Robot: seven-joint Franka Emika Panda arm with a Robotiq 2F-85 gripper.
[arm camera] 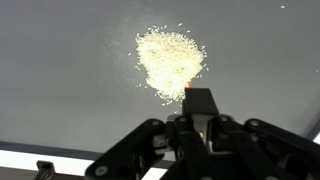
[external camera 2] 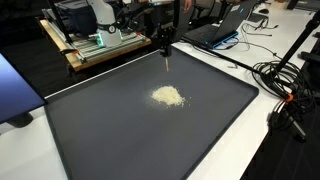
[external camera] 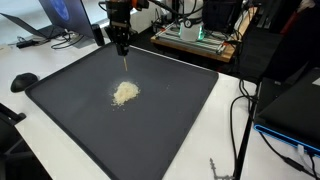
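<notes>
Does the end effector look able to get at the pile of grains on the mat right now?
Probably yes. The end effector, shut on a thin stick, hangs over the mat; nothing stands between it and the grain pile.

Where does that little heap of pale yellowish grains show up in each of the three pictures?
In an exterior view: the heap of pale yellowish grains lies left of centre, below the thin tool held in the gripper.
In an exterior view: the heap is at centre, below that tool.
Wrist view: upper centre, just above the gripper.
Shared landmark: the dark grey mat under the heap.
</notes>
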